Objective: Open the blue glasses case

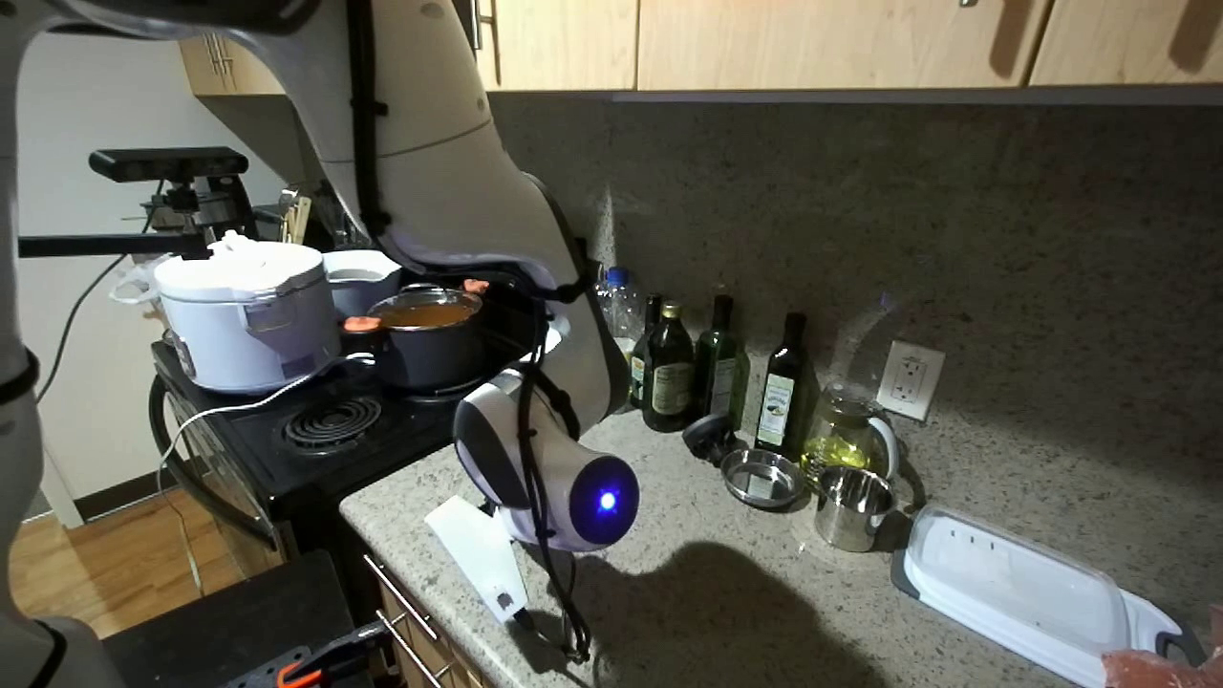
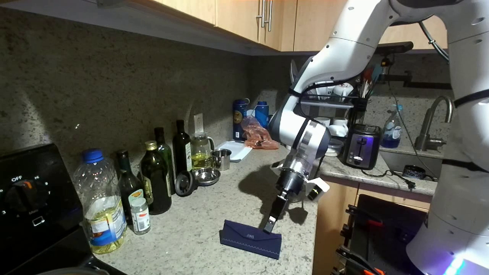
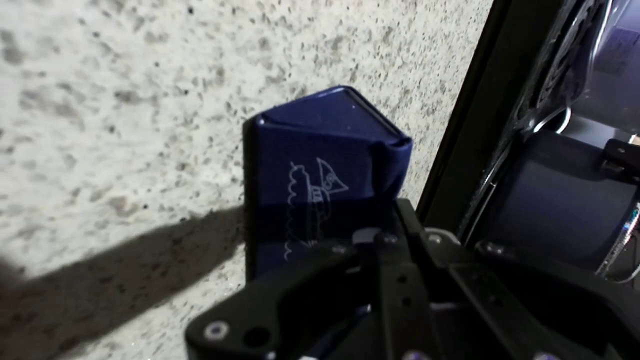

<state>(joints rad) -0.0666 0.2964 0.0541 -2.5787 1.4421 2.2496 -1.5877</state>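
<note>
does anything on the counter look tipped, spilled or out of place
One thing: the black round piece, perhaps a lid, is tilted on its edge beside the steel dish instead of lying flat. The bottles stand upright, the blue glasses case rests on the counter, and I see no spill.

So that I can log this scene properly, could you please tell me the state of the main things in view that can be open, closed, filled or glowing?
Case: closed, flap down.
Pincer: at the case's top edge; grip unclear.
Large clear bottle: blue cap on, partly filled.
Gold-capped bottle: closed, upright.
Pitcher: partly filled.
Rice cooker: lid down.
Upper cabinets: shut.
Burner: not glowing.
</note>
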